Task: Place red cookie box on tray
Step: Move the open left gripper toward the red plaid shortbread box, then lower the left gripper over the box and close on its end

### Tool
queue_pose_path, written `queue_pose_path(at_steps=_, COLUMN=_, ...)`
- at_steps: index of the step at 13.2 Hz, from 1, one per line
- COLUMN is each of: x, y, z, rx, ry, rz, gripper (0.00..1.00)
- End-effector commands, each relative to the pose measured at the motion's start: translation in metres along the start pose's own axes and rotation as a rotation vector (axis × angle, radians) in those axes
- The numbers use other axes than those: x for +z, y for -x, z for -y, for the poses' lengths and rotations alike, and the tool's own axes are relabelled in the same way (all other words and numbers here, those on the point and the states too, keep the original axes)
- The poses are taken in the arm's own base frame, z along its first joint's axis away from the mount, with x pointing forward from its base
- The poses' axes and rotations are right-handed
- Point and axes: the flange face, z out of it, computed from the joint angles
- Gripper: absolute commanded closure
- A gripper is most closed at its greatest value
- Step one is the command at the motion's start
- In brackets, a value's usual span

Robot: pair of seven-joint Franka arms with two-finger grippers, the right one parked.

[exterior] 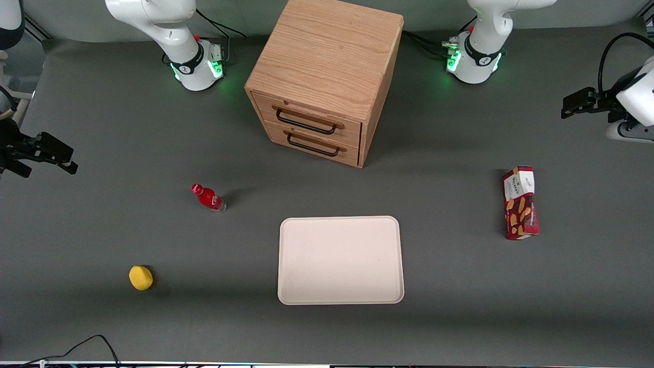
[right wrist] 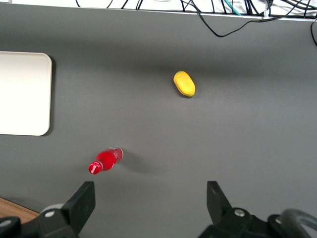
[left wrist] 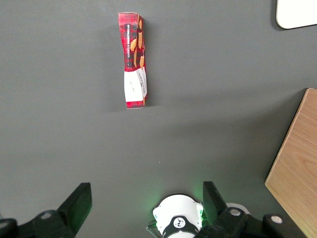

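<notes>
The red cookie box point(exterior: 521, 203) lies flat on the grey table toward the working arm's end, its white label end pointing away from the front camera. In the left wrist view the box point(left wrist: 133, 59) lies some way ahead of the gripper. The cream-white tray point(exterior: 340, 260) sits bare near the table's middle, nearer the front camera than the cabinet; one corner of the tray point(left wrist: 297, 12) shows in the left wrist view. My left gripper point(exterior: 571, 108) hovers high, farther from the front camera than the box. The gripper point(left wrist: 146, 208) is open and holds nothing.
A wooden two-drawer cabinet point(exterior: 327, 76) stands farther from the front camera than the tray, both drawers shut. A small red bottle point(exterior: 208, 198) and a yellow lemon-like object point(exterior: 140, 277) lie toward the parked arm's end. The working arm's base point(exterior: 475, 61) stands beside the cabinet.
</notes>
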Motion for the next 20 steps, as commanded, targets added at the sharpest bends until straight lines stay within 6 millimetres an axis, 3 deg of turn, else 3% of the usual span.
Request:
queue_pose_path(at_steps=1, x=-0.015, y=-0.001, z=0.004, rx=0.012, ry=-0.014, rz=-0.005, gripper=0.00)
queue_pose_path(at_steps=4, x=-0.016, y=0.002, z=0.008, rx=0.003, ry=-0.012, rz=0.002, gripper=0.00)
queue_pose_path(at_steps=6, x=-0.006, y=-0.008, z=0.012, rx=-0.001, ry=-0.013, rz=0.000, gripper=0.00)
queue_pose_path(at_steps=9, x=0.062, y=-0.059, z=0.034, rx=0.005, ry=-0.015, rz=0.016, gripper=0.00)
queue_pose_path(at_steps=13, x=0.192, y=-0.120, z=0.042, rx=0.116, ry=-0.016, rz=-0.025, gripper=0.00)
queue_pose_path(at_steps=15, x=0.252, y=-0.124, z=0.048, rx=0.128, ry=-0.022, rz=-0.061, gripper=0.00)
queue_pose_path(at_steps=18, x=0.319, y=-0.127, z=0.056, rx=0.181, ry=-0.041, rz=-0.122, gripper=0.01)
queue_pose_path(at_steps=19, x=0.338, y=-0.124, z=0.056, rx=0.166, ry=-0.041, rz=-0.143, gripper=0.56)
queue_pose_path(at_steps=20, x=0.347, y=-0.121, z=0.065, rx=0.128, ry=-0.012, rz=-0.158, gripper=1.00)
